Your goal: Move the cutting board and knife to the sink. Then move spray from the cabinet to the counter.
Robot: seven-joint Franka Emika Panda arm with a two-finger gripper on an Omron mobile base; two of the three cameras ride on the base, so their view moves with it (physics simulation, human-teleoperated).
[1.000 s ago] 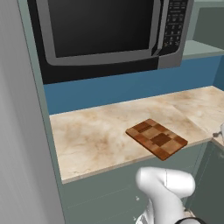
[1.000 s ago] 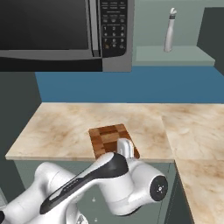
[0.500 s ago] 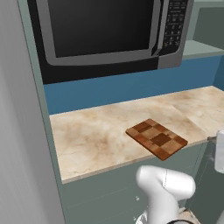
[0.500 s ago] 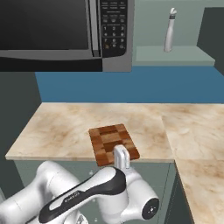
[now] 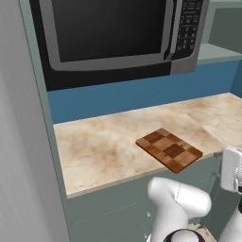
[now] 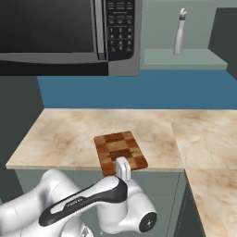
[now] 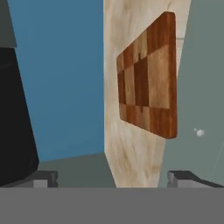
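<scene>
Your cutting board (image 5: 169,150) lies flat on the marbled counter (image 5: 99,149), close to the front edge and turned at a slant, with its near end sticking out over the lip. In the right base view the board (image 6: 120,152) runs its long axis from the back of the counter toward you, leaning slightly to the right as it comes forward.

The gripper (image 7: 111,177) sits low, in front of the counter edge and above the level of the surface, rolled onto its side: in the hand view the counter stands as an upright strip and the board (image 7: 148,74) hangs on it ahead of the fingertips and a little to the right. The jaws stand wide apart with nothing between them.

So the board is ahead of and below the hand, near end closest. You will likely need to lower the hand and level it before you can close across the board's short width.

The microwave (image 6: 69,32) hangs above the counter, well clear of the board. No knife is visible on the counter.
</scene>
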